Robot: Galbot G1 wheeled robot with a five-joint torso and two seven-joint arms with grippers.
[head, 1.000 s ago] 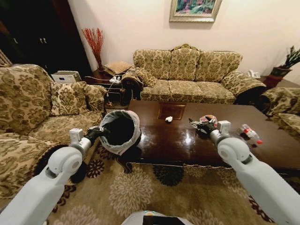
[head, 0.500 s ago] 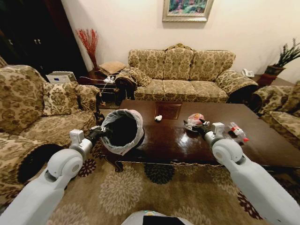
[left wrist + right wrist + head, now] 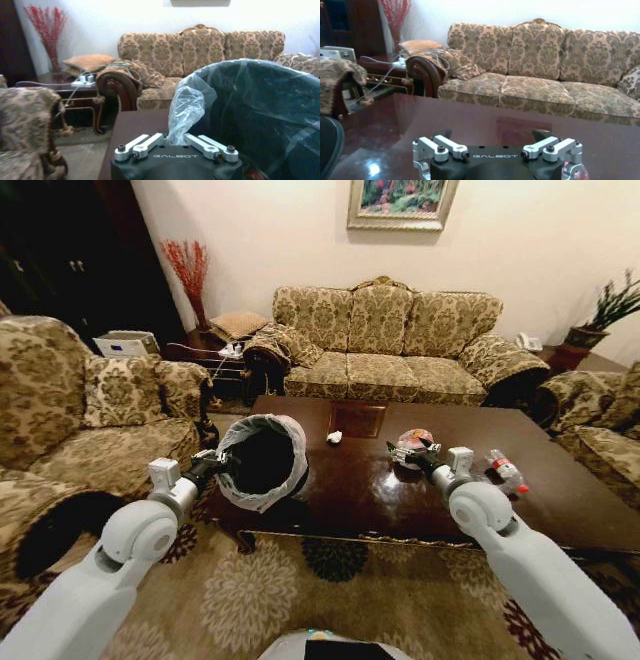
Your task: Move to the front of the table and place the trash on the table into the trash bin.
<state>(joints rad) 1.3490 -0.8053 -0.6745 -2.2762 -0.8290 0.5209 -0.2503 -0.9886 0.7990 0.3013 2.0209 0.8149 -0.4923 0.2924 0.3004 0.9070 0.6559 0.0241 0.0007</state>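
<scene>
My left gripper (image 3: 222, 461) pinches the crinkly liner of the round bin (image 3: 262, 460) at the glossy table's (image 3: 560, 500) nine o'clock edge, my right gripper (image 3: 403, 451) spread above the pink bag (image 3: 415, 440), bottle (image 3: 505, 472) at three o'clock

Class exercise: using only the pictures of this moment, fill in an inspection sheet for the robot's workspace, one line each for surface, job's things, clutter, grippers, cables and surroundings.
Surface: table, dark and glossy, light reflections on top.
Job's things: paper ball, pink-white bag bundle and bottle lie on the table; trash bin held tilted at the table's left corner, liner around its rim.
Clutter: nothing seen beyond the trash.
Grippers: left gripper shut on the bin's liner; right gripper open, low over the table beside the bag bundle.
Cables: white cables and a power strip on the side table.
Surroundings: patterned sofas, floral rug, framed picture, red branches.
</scene>
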